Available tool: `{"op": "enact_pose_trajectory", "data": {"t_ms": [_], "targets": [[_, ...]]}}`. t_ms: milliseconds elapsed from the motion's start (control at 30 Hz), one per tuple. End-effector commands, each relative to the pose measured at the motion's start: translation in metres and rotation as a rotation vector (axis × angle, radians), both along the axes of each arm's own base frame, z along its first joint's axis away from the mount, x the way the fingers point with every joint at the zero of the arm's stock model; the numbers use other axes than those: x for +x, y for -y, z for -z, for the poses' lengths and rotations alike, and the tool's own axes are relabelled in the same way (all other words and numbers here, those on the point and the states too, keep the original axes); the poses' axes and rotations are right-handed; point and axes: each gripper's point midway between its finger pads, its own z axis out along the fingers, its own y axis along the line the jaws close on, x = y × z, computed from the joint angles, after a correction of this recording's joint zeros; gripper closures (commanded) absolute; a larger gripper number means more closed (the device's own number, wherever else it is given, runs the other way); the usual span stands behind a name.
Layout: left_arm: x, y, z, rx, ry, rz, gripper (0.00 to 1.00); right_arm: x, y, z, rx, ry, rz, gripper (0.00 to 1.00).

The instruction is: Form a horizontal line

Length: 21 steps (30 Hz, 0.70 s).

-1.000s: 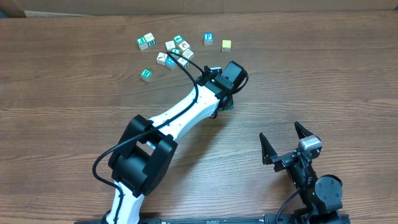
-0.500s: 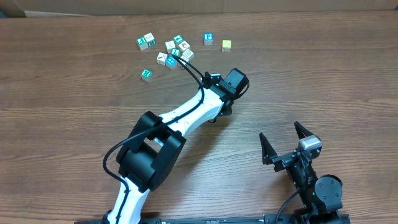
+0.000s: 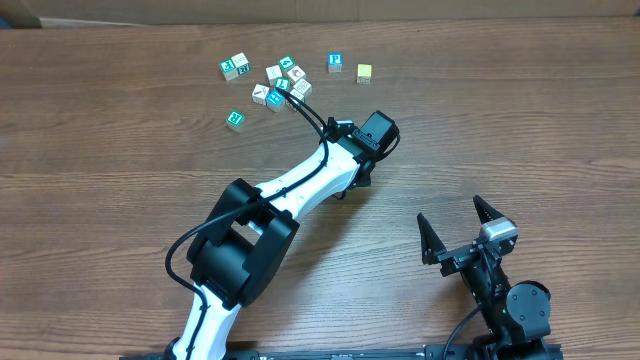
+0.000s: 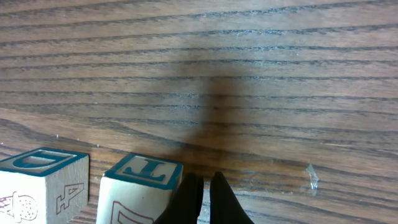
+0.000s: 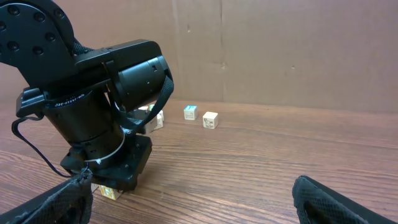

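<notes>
The left arm (image 3: 310, 180) showed white links and bulky black joints, black cable (image 3: 308, 113) looping; lower right, the right gripper (image 3: 449, 210) had pointed black fingers (image 3: 427, 238).

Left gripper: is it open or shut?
Shut. In the left wrist view the left gripper has its two black jaws closed together with nothing between them, just beside the T cube.

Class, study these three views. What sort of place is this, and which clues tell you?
Probably a robotics lab or test bench: a left arm and a right arm stand at a wood-grain table, small letter cubes lie scattered on it, and a plain cardboard wall stands behind.
</notes>
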Motion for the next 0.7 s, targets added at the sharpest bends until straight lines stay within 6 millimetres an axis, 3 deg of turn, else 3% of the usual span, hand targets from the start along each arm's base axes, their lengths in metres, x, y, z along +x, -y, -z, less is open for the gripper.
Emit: {"op": "enact_pose_trajectory", "data": {"t_ms": [0, 667], "targets": [[-0.001, -0.004, 0.004, 0.023, 0.006, -0.017, 0.96, 0.001, 0.002, 0.002, 0.006, 0.001, 0.011, 0.00], [-0.006, -0.014, 0.016, 0.047, -0.009, -0.024, 0.96, 0.001, 0.002, 0.002, 0.006, 0.001, 0.011, 0.00]]}}
